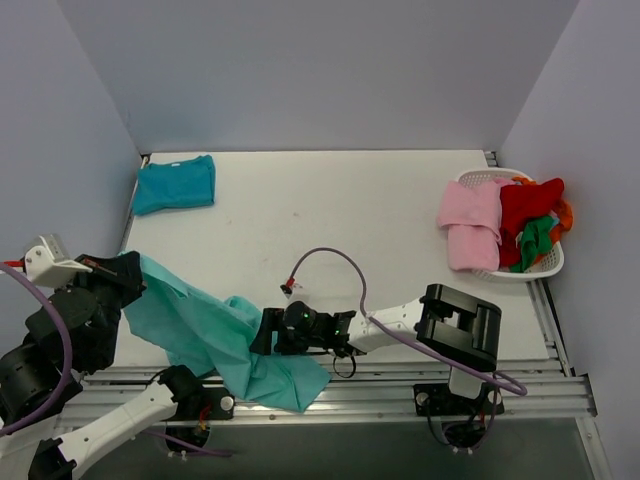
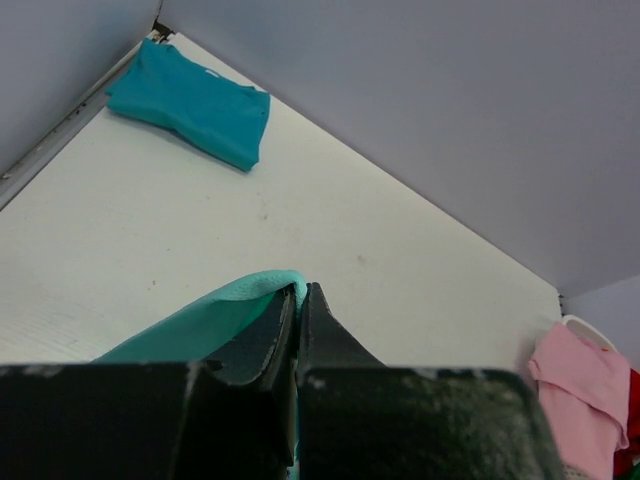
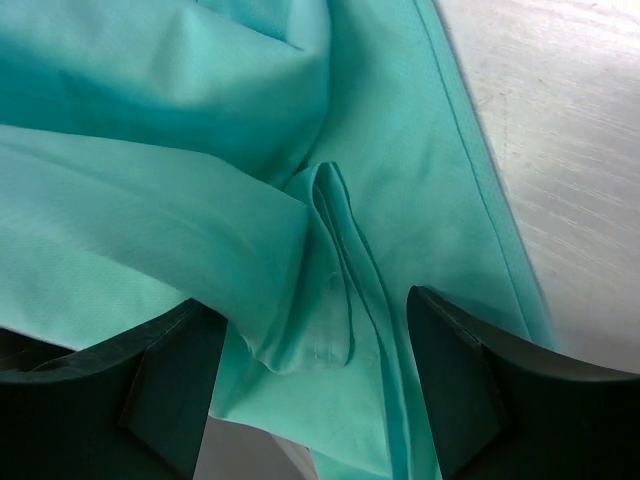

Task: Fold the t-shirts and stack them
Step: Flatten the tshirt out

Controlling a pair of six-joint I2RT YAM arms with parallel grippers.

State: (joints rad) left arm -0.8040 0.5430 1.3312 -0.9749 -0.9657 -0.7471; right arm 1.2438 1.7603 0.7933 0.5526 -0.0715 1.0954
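Forearm (image 1: 395, 325) leftward, right tool (image 3: 310, 305) astride turquoise t-shirt (image 3: 150, 120)

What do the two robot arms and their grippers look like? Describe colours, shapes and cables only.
Both the left arm and the right arm have white links between bulky black joint housings. A thin purple cable loops along the right one, and a second purple cable curves down the left. The left gripper and right gripper have flat, matt black, wedge-shaped fingers.

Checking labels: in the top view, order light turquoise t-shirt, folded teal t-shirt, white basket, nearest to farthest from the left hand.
1. Light turquoise t-shirt, pinched in the left hand.
2. Folded teal t-shirt, far-left corner.
3. White basket, right edge.
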